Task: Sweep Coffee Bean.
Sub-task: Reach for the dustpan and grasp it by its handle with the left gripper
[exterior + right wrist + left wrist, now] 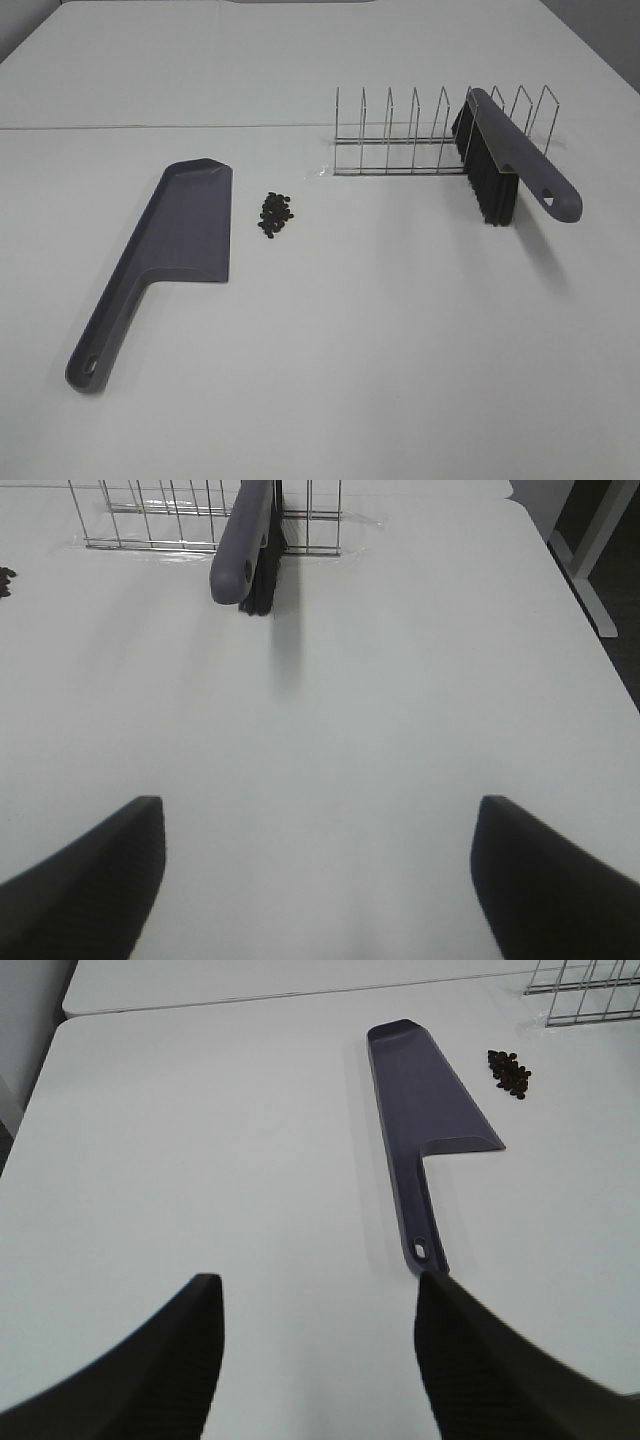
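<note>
The coffee bean (276,213) (510,1072) cluster lies on the white table, a short way right of the grey-purple dustpan (185,235) (425,1100), which lies flat with its handle toward the front. A grey brush (510,165) (245,545) with black bristles leans in a wire rack (400,140) at the back right. Neither arm shows in the exterior view. My left gripper (318,1290) is open and empty, high above the table, well away from the dustpan handle's end. My right gripper (320,815) is wide open and empty, well back from the brush handle.
The wire rack (150,520) (590,990) has several upright dividers. A seam (150,127) between two tabletops runs across the back. The table's left edge (40,1110) and right edge (580,610) show in the wrist views.
</note>
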`<state>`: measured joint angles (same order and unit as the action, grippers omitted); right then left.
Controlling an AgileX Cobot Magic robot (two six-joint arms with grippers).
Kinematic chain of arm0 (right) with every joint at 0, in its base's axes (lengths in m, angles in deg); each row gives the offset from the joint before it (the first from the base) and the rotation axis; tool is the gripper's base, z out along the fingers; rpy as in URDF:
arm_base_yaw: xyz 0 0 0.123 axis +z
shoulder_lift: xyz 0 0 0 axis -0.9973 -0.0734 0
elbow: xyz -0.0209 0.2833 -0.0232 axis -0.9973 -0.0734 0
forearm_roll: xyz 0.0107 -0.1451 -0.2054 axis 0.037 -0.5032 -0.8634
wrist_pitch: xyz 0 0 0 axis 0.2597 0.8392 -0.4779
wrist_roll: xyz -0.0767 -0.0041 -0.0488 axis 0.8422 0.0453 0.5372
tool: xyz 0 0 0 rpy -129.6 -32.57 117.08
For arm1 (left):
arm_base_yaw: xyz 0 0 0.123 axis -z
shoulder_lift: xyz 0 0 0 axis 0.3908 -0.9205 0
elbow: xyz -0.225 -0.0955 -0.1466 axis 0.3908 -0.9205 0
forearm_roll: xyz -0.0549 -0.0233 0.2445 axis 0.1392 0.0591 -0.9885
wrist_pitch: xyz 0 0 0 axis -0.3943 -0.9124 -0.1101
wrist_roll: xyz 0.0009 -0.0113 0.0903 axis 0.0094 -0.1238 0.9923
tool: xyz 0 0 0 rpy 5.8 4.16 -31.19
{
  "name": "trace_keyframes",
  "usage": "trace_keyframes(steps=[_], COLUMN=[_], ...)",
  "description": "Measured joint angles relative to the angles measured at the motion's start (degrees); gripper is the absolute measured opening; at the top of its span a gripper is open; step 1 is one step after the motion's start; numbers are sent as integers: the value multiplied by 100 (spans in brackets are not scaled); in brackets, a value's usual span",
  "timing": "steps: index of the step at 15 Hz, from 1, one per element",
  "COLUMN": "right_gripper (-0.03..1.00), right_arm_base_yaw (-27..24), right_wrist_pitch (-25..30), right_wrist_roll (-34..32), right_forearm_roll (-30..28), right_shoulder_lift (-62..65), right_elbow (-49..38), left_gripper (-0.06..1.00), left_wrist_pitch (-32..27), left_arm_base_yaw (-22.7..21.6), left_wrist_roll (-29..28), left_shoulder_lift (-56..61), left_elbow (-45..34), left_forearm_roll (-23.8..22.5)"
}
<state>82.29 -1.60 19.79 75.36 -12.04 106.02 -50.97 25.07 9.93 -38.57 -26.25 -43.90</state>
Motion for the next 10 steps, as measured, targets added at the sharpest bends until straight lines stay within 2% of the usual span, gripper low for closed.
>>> trace_keyframes(steps=[5,7,10], right_gripper=[79,79,79], right_arm_base_yaw=[0,0,0], right_wrist_pitch=[0,0,0], right_wrist_roll=[0,0,0], right_forearm_roll=[0,0,0], right_shoulder_lift=[0,0,0], right_elbow=[0,0,0], left_gripper=[56,56,56], left_wrist_pitch=[23,229,1352], left_arm_base_yaw=[0,0,0], left_wrist_roll=[0,0,0], left_shoulder_lift=[0,-103,-825], left_elbow=[6,86,115], left_forearm_roll=[0,0,166])
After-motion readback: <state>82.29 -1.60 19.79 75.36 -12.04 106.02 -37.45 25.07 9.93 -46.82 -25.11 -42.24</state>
